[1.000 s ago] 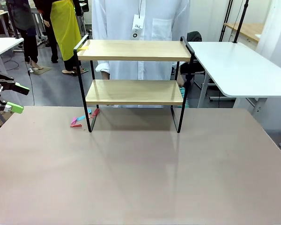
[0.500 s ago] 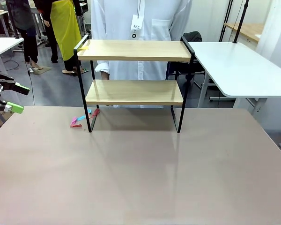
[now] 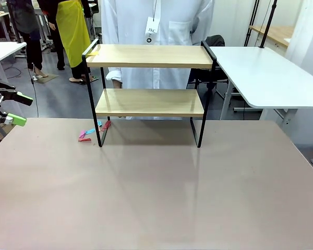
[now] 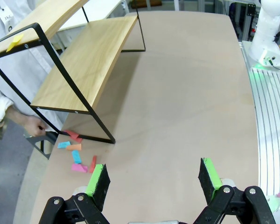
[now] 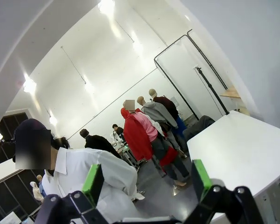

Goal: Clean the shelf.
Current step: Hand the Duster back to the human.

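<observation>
1. The shelf (image 3: 148, 88) stands upright at the far middle of the table (image 3: 156, 198), its four black legs on the tabletop. Both wooden boards are bare except for a small yellow slip (image 3: 92, 52) at the top board's left end, by the side rail.
2. Coloured paper scraps (image 3: 90, 133), pink, red, orange and blue, lie on the table just beside the shelf's left front leg; one reddish piece sits under the lower board's left edge.
3. Left hand (image 3: 13, 108): at the table's left edge, well apart from the shelf, fingers spread wide, green pads showing, nothing between them. Its wrist view looks along the table at the shelf's left end, the scraps (image 4: 77, 154) near the frame foot, and the yellow slip (image 4: 15, 42) on the top rail.
4. Right hand (image 5: 147, 179): fingers spread wide, nothing held. It points up and away from the table, toward the room and a white side table (image 5: 242, 144).
5. A person in a white coat (image 3: 156, 31) stands directly behind the shelf at the far side; one of their hands (image 4: 35, 125) is low beside the shelf's end in the left wrist view.
</observation>
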{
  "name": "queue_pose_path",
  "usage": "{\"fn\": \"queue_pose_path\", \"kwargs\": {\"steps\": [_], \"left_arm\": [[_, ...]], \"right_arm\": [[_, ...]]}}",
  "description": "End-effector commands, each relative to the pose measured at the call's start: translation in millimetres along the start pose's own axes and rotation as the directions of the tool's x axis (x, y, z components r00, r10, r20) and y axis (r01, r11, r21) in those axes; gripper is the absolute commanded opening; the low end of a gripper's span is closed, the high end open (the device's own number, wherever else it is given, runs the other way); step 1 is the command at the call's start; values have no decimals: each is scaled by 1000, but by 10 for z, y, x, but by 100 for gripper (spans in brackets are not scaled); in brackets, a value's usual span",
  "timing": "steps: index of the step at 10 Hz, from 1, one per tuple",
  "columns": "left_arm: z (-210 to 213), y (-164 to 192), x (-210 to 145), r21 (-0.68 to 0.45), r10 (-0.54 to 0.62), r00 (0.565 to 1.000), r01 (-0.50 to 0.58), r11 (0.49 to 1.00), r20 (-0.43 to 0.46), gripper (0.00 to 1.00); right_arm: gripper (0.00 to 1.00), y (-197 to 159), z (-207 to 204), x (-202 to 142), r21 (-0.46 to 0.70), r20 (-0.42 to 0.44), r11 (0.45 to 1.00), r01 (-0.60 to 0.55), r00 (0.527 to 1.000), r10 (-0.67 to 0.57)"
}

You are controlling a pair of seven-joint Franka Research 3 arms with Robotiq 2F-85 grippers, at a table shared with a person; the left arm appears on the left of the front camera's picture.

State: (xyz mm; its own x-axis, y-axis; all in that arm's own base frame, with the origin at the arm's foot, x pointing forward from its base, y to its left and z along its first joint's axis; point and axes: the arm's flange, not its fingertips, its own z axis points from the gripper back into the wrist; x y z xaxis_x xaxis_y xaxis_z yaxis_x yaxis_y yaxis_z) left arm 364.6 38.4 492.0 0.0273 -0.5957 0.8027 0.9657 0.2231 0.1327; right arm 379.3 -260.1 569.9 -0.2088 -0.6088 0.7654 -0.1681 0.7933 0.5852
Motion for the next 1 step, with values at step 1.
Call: {"fn": "queue_pose_path", "kwargs": {"steps": [1], "left_arm": [[-15,6,5,9,-12,999,12,1000,32,100]], "right_arm": [[100,20,24,-19,1,-1,1000,-27,1000,27]]}}
